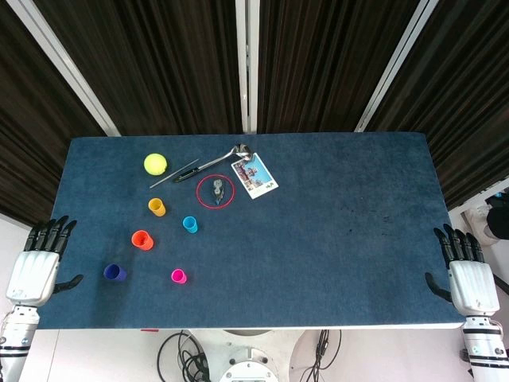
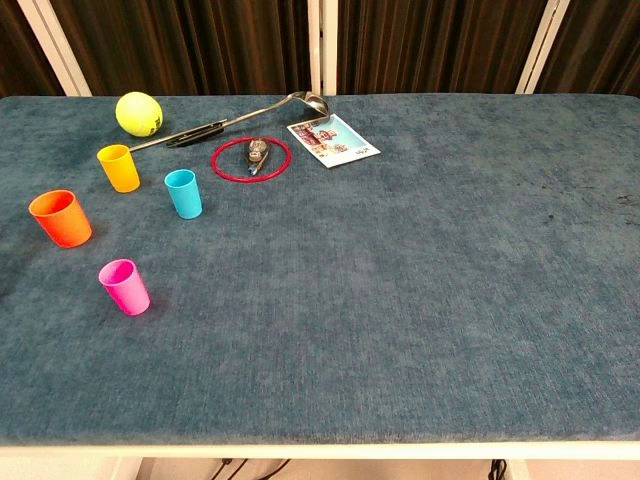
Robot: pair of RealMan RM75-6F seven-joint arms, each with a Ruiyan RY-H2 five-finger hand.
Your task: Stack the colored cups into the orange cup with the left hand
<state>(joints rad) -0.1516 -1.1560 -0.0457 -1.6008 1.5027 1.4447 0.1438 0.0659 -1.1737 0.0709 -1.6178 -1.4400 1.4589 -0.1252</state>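
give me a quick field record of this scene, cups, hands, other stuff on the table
target cup: orange cup, upright, empty
other cups: yellow cup, cyan cup, pink cup, dark blue cup; all standing apart, none stacked
left hand: at the table's left edge, holds nothing
right hand: at the right edge, holds nothing
other items: ball, spoon, red ring, card

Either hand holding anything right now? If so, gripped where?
Nothing held. The left hand and the right hand both rest open at the near table corners, fingers apart, clear of every cup, including the orange cup.
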